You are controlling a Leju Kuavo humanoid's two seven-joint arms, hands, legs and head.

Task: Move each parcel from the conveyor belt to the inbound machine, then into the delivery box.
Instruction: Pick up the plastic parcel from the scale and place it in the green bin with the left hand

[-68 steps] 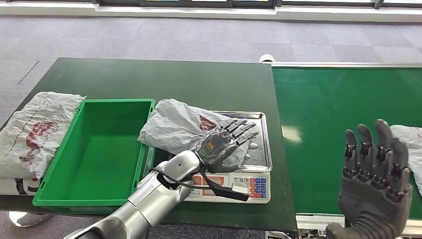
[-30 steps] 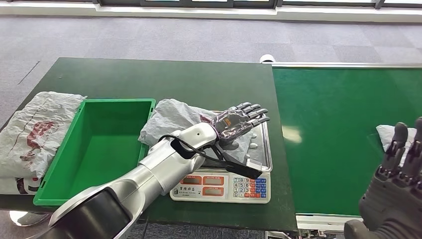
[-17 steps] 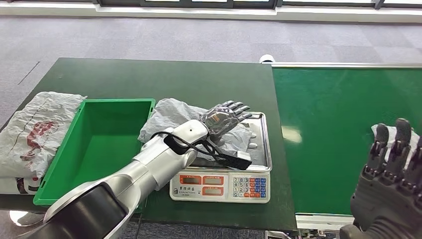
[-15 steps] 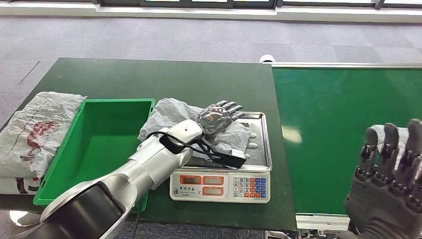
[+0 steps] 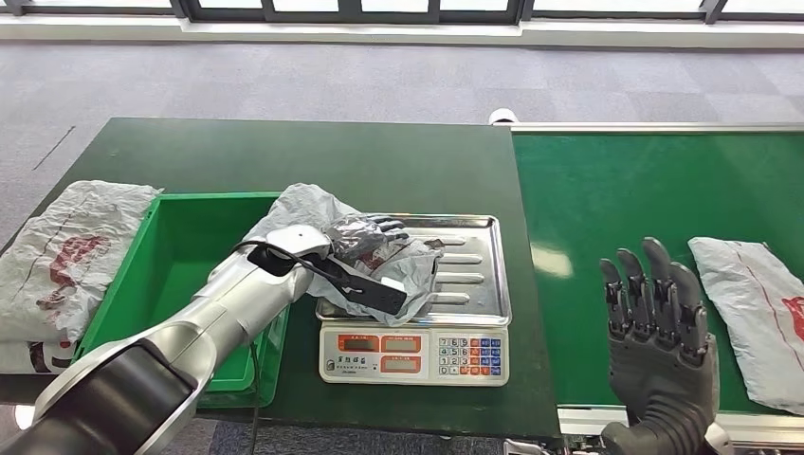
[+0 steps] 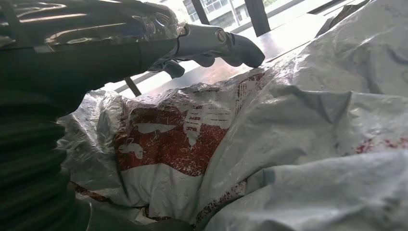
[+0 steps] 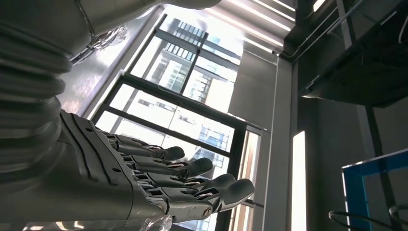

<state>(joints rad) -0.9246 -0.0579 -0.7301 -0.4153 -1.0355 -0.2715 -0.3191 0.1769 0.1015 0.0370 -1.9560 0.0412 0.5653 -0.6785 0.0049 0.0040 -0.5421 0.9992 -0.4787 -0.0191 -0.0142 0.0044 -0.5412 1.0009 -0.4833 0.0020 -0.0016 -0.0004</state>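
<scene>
The left hand (image 5: pixel 365 237) lies on the grey parcel (image 5: pixel 313 213), which is draped half over the steel pan of the scale (image 5: pixel 414 353) and half over the rim of the green box (image 5: pixel 171 275); its fingers (image 6: pixel 226 43) are open over the crumpled plastic and do not grip it. The right hand (image 5: pixel 659 327) is raised above the near edge of the conveyor belt (image 5: pixel 654 190), fingers straight, slightly apart and holding nothing. Just beside it, a second parcel (image 5: pixel 754 313) lies flat on the belt, and a third parcel (image 5: pixel 57 256) rests on the worktop (image 5: pixel 313 156) beside the box.
</scene>
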